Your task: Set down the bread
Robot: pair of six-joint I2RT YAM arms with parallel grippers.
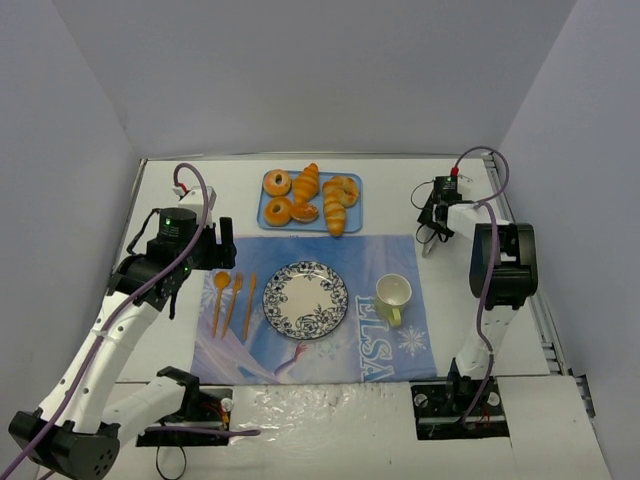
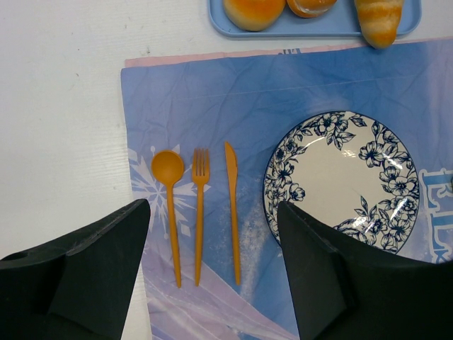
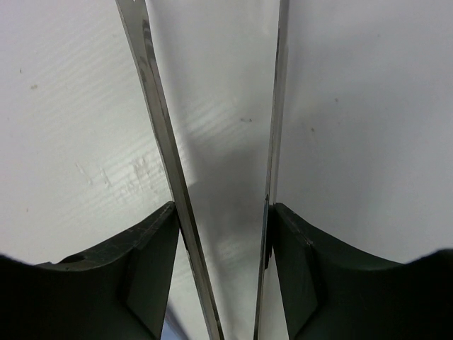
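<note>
tongs (image 3: 157,134) in r gripper (image 3: 225,210) — right of mat (image 1: 300,250)

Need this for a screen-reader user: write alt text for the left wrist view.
An orange spoon, fork and knife lie side by side on a blue placemat, left of an empty blue-flowered plate. A blue tray of bread shows at the top edge; the open left tool puts two black fingers in the bottom corners.

The bread (image 1: 305,195) is golden-orange, the tray (image 1: 353,219) light blue. The mat (image 1: 390,260) is blue with white snowflakes and lettering, the plate (image 1: 306,268) white with a dark blue flower border, the cup (image 1: 393,295) pale yellow. Spoon (image 1: 219,295), fork (image 1: 234,298) and knife (image 1: 249,300) are orange, the tongs (image 3: 163,142) silver, the bench (image 1: 400,195) white.
</note>
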